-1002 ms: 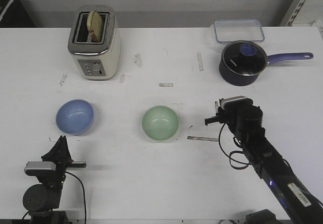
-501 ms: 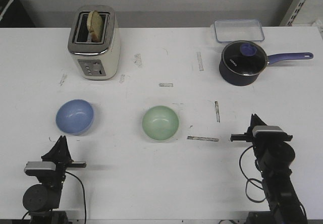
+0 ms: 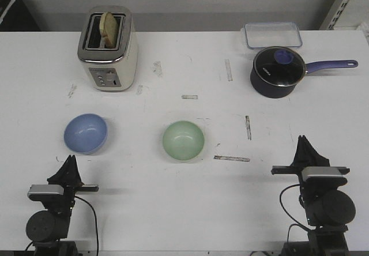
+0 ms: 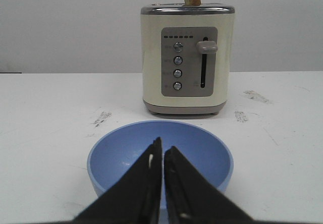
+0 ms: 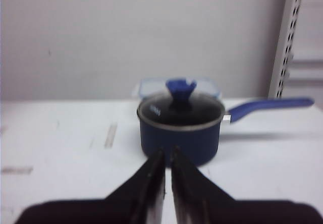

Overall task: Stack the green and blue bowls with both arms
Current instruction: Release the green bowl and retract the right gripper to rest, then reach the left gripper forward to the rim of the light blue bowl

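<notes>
While both bowls sit apart, empty | blue bowl (image 3: 85, 133) glossy periwinkle | green bowl (image 3: 183, 140) pale mint | left gripper (image 4: 162, 153), right gripper (image 5: 167, 159) clenched, holding nothing

1. The blue bowl (image 3: 85, 133) is seen upright and empty on the table's left side, glossy and round.
2. The green bowl (image 3: 183, 140) is seen upright and empty near the middle, well apart from the blue bowl.

A cream toaster (image 3: 108, 49) holding bread (image 3: 108, 25) stands far left; a navy saucepan (image 3: 278, 71) sits far right, a clear container (image 3: 272, 35) just behind it.
</notes>
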